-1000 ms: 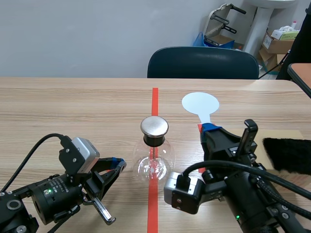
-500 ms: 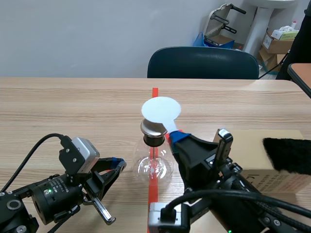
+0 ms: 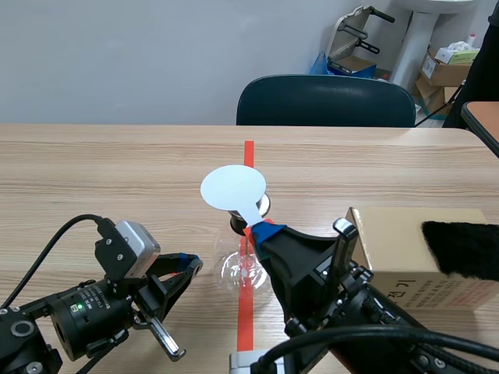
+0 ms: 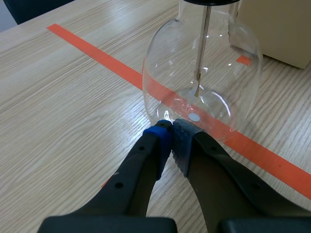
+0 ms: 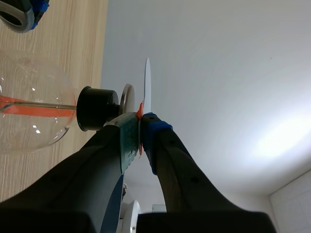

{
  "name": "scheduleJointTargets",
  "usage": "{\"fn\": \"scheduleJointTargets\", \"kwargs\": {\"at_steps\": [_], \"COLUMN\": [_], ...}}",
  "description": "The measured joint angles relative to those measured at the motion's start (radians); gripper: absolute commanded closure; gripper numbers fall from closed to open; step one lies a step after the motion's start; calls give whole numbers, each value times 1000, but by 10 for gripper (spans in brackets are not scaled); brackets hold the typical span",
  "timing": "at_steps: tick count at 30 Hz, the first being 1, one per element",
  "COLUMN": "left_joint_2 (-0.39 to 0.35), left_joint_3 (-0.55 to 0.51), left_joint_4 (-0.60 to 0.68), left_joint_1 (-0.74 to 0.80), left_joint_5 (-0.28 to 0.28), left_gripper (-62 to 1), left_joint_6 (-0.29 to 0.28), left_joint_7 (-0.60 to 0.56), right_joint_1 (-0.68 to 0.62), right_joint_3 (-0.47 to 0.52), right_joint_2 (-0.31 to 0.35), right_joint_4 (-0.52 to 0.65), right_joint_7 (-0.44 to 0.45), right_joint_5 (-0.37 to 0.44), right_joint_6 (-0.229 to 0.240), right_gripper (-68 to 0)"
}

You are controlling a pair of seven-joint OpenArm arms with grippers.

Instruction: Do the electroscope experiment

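the wooden table (image 3: 117, 171) is carrying everything. on its right side a cardboard box (image 3: 405, 249) is lying with a black fur cloth (image 3: 464, 245) resting on top. the electroscope (image 3: 234, 269), a round glass flask with a black stopper (image 5: 97, 108), is standing upright on the red centre tape, between the two arms. the right gripper (image 3: 261, 230) is pinching the thin stem of the white disc paddle (image 3: 232, 188), pads closed on it, and is holding the disc right by the metal cap (image 5: 127, 97); i cannot tell whether they are touching. the left gripper (image 3: 187, 265) is lying low on the table, fingers closed together on nothing, tips just at the foot of the glass. handling judgement: the flask is looking thin-walled, fragile, smooth, and light enough to slide or tip, so i am reckoning the stopper neck the only safe hold, if it needs one at all. the paddle is seeming light, flat and bendy, so a gentle grip on the stem, never on the disc face, is suiting it.
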Motion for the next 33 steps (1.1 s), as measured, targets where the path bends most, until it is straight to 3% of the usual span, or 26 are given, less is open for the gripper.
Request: {"fn": "scheduleJointTargets", "kwargs": {"at_steps": [8,27,33], "left_joint_2": [0,0,0], "left_joint_3": [0,0,0], "left_joint_4": [0,0,0], "left_joint_1": [0,0,0], "left_joint_5": [0,0,0], "left_gripper": [-31,-31,-31], "left_joint_6": [0,0,0], "left_joint_7": [0,0,0], "right_joint_1": [0,0,0], "right_joint_3": [0,0,0], "right_joint_2": [0,0,0], "right_joint_4": [0,0,0], "right_joint_7": [-111,-623,-645], "right_joint_5": [0,9,9], "right_joint_6": [0,0,0], "right_gripper": [-11,-11,-11]}}
